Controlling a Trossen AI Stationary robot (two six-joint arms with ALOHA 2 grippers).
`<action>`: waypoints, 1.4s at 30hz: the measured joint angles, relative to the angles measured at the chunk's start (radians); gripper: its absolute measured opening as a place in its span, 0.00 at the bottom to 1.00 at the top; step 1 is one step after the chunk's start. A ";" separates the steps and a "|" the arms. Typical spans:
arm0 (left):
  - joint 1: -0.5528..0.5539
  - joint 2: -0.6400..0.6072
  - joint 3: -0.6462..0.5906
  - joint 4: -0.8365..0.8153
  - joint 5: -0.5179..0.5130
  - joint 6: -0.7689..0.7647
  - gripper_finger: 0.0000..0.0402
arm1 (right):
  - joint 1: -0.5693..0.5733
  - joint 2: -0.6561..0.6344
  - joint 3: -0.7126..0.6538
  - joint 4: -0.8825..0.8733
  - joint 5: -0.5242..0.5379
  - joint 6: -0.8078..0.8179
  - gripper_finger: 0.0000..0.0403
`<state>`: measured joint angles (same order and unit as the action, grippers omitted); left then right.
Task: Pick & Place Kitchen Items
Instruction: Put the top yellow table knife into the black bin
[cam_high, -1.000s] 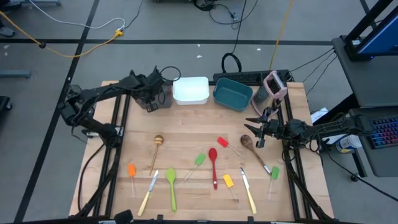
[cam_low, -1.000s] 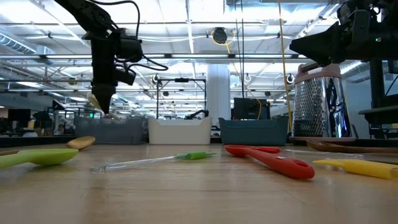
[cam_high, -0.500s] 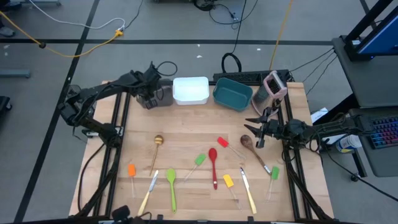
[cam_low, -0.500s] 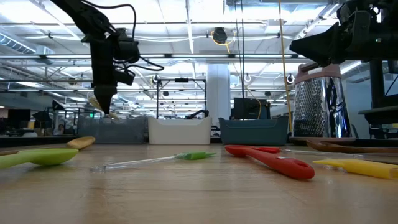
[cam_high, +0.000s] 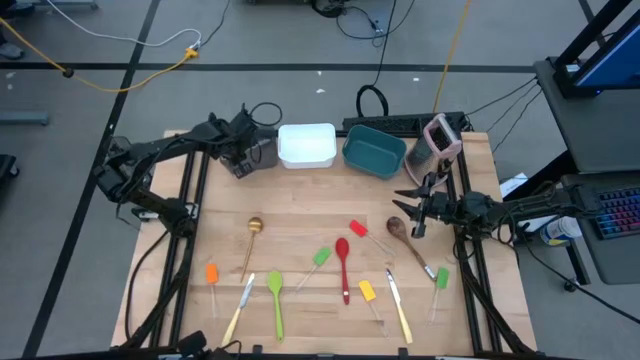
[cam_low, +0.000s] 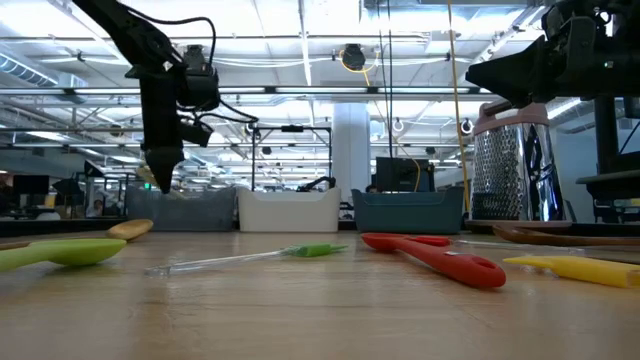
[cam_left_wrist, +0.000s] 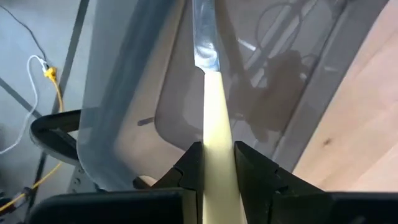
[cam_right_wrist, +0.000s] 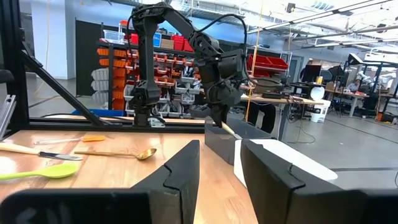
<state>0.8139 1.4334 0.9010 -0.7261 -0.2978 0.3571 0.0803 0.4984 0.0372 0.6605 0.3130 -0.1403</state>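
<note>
At the desk's (cam_high: 300, 200) far left corner, the left pincer (cam_high: 240, 160) is grasping a cream-handled knife (cam_left_wrist: 210, 93) by its handle, blade pointing down into the brown tub (cam_high: 262, 152); tub's sitting beside the white tub (cam_high: 306, 146) w/ the teal tub (cam_high: 373, 152) next along; right pincer (cam_high: 411, 209) is hovering above the wooden spoon (cam_high: 408, 238), fingers parted, grasping nothing; other utensils, e.g. red spoon (cam_high: 343, 264) & green spoon (cam_high: 276, 300), are lying across the near half.

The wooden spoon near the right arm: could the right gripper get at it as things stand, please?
Probably yes. The right gripper hangs open and empty just beside the wooden spoon, nothing lies over the spoon, and the left gripper is far away at the brown tub, holding a knife.
</note>
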 joint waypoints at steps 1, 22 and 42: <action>0.000 0.000 -0.008 0.012 -0.012 -0.001 0.16 | 0.000 0.000 0.000 0.000 0.000 0.003 0.27; 0.011 0.000 -0.026 0.079 0.013 -0.048 0.16 | 0.000 0.000 0.000 0.000 0.000 0.005 0.28; 0.011 0.000 -0.026 0.070 0.014 -0.098 0.16 | 0.000 0.000 0.000 0.000 -0.001 0.006 0.27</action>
<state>0.8249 1.4334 0.8749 -0.6560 -0.2833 0.2593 0.0803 0.4982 0.0370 0.6609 0.3123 -0.1345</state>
